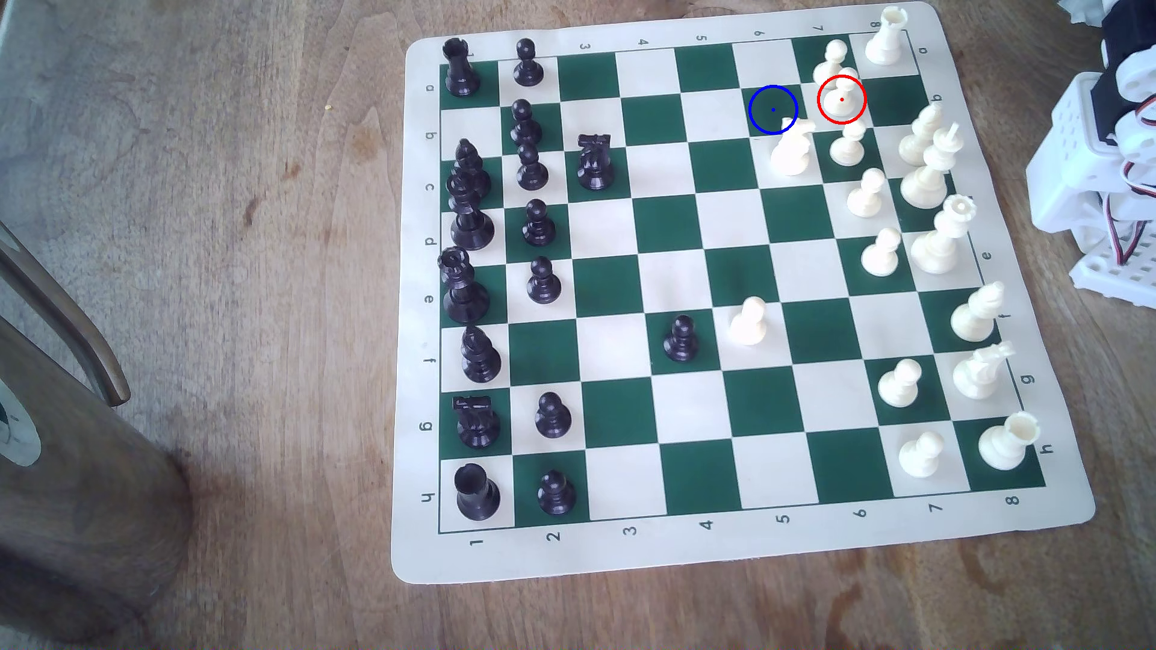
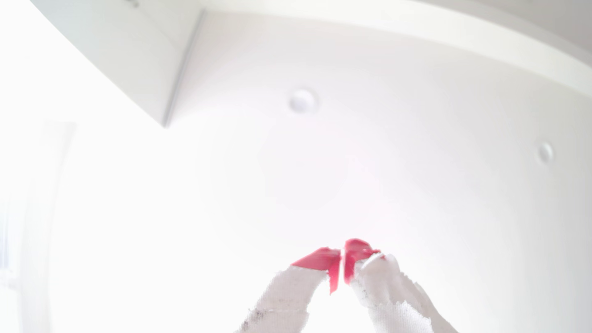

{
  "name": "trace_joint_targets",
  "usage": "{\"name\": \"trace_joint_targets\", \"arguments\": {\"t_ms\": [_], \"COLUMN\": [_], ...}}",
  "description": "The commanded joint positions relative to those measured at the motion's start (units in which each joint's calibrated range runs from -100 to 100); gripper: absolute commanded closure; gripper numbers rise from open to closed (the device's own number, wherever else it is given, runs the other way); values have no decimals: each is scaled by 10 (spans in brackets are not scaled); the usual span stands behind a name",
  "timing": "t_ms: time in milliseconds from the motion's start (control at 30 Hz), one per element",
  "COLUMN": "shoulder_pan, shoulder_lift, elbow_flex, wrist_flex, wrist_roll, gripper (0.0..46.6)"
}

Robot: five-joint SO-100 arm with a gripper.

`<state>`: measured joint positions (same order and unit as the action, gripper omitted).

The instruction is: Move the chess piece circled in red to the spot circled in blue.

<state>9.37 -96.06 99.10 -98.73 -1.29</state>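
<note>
The red ring marks a cream-white pawn (image 1: 841,101) near the board's far right corner in the exterior view. One square to its left lies the dark green square with the blue ring and dot (image 1: 773,110), bare of pieces. A cream knight (image 1: 792,150) stands just in front of that square. In the wrist view my gripper (image 2: 342,256) points up at a bright white ceiling; its white fingers with red pads (image 2: 320,260) meet at the tips with nothing between them. The white arm (image 1: 1113,156) sits folded off the board at the exterior view's right edge.
More white pawns (image 1: 834,59) (image 1: 847,147) crowd close behind and in front of the ringed pawn, and a white rook (image 1: 887,36) holds the corner. Black pieces line the board's left side. A dark metal cylinder (image 1: 81,475) stands on the wooden table at the left.
</note>
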Motion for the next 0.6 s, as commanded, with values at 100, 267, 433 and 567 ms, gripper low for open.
{"name": "trace_joint_targets", "arguments": {"t_ms": [100, 267, 433, 567], "shoulder_pan": [-23, 57, 78, 117], "shoulder_lift": [2, 2, 3, 4], "elbow_flex": [9, 9, 8, -25], "wrist_flex": [271, 565, 750, 973], "wrist_roll": [2, 21, 32, 33], "gripper": [464, 464, 437, 464]}}
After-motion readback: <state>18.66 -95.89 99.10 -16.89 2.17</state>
